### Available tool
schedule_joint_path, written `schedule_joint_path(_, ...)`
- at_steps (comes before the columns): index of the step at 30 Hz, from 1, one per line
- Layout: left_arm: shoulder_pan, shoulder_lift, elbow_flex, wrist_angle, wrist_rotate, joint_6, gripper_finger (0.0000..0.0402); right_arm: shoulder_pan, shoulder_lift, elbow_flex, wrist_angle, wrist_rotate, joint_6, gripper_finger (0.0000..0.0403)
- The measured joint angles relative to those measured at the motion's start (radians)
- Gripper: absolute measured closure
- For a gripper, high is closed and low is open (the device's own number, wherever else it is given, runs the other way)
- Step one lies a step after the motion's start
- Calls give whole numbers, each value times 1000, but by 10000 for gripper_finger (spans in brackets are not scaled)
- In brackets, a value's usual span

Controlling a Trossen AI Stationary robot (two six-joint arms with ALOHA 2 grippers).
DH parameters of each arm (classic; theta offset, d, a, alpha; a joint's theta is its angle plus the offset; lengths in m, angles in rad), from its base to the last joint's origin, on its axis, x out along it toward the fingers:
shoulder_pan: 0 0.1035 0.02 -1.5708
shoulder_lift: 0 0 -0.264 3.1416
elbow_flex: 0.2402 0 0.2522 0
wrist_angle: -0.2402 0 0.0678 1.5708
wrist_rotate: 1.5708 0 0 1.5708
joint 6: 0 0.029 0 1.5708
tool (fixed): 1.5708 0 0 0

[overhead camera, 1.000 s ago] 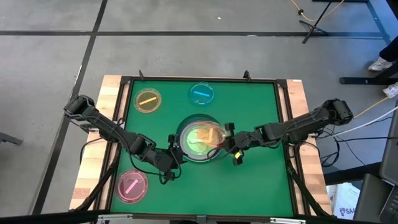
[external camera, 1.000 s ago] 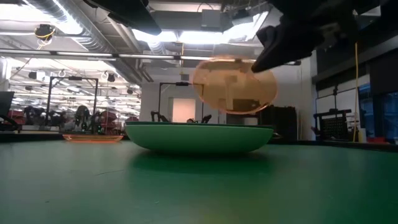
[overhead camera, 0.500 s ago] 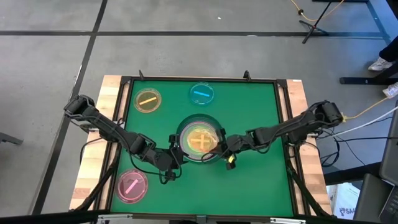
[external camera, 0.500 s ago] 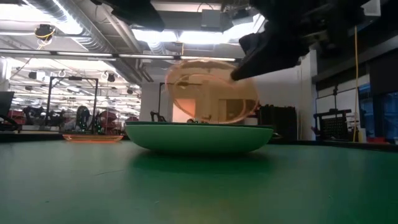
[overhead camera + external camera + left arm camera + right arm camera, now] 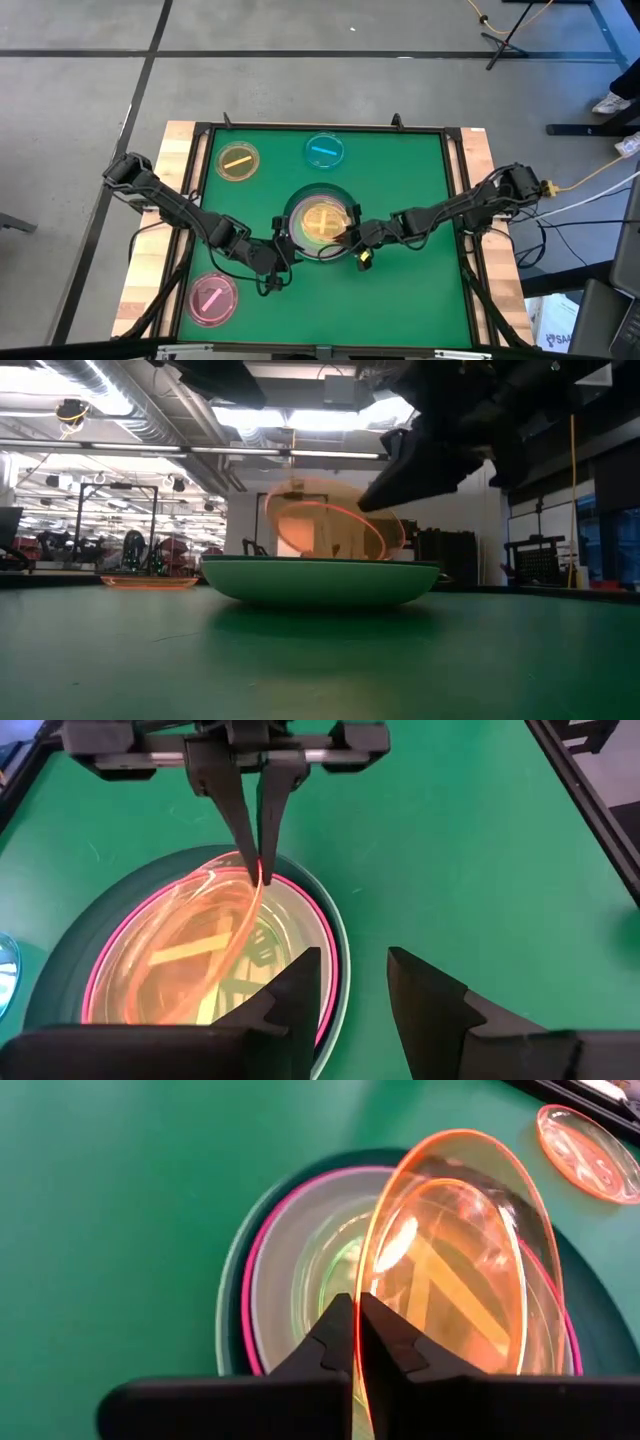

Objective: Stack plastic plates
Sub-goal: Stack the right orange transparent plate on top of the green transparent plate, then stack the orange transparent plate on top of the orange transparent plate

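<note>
The right gripper (image 5: 256, 870) pinches a tilted orange plate (image 5: 455, 1270) over the stack of large plates (image 5: 290, 232) mid-table. The left gripper (image 5: 350, 990) waits beside it, jaws apart.

Green table mat (image 5: 420, 180) inside dark frame (image 5: 300, 128); light wooden border (image 5: 176, 150) along both sides. Grey concrete floor (image 5: 300, 90) with dark seam lines. Stand legs (image 5: 505, 40) and yellow cable (image 5: 490, 20) at upper right; white shoe (image 5: 612, 102) at right edge. Low view: ceiling lights (image 5: 300, 420), ductwork (image 5: 110, 405), yellow pole (image 5: 573, 500).
</note>
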Motion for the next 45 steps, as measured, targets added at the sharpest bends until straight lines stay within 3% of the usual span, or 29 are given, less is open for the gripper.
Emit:
schedule_joint_path(9, 25, 0, 0, 3, 5, -35, 287, 0, 1, 0, -1, 4, 33, 298)
schedule_joint_path(15, 36, 0, 0, 2, 50, -60, 256, 1, -6, 0, -12, -14, 41, 255)
schedule_joint_path(21, 35, 0, 0, -3, 52, -4, 244, 23, -9, 0, -9, -115, 60, 261)
schedule_joint_path(30, 48, 0, 0, -85, 70, 42, 248, 100, -11, 0, 43, -127, 68, 279)
schedule_joint_path(45, 234, -46, 1, -382, 153, -49, 250, 260, -15, 0, 17, -135, 190, 281)
